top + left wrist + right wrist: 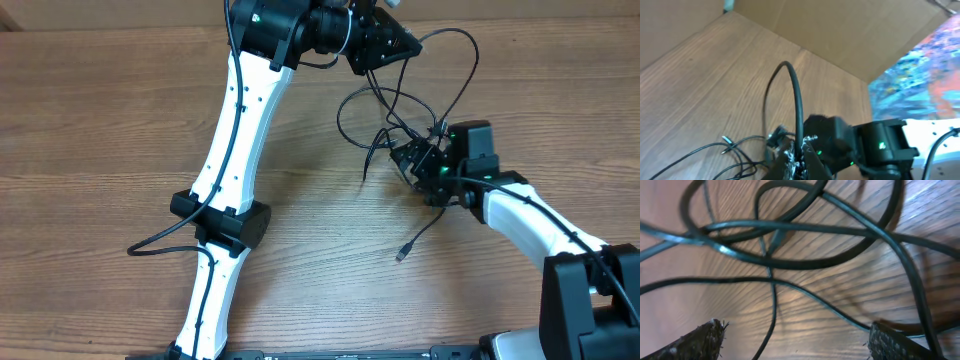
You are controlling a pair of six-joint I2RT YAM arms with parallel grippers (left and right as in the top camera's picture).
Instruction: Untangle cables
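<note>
Right fingertips (695,342): at the bottom edge of the wrist view, spread wide apart.
Right jaws: released, low over the cables (790,226), which cross and loop on the counter (805,315) just beyond them.
Left jaws: clenched on one strand of the cables, which arcs up from between them and drops back toward the counter.
Cables: tangled just right of the middle of the counter, strung from the left jaws down to the right jaws.
Plug (401,257): loose end lying apart from the tangle, on bare wood.
Left arm (235,130): stretched across the counter to its far edge.
</note>
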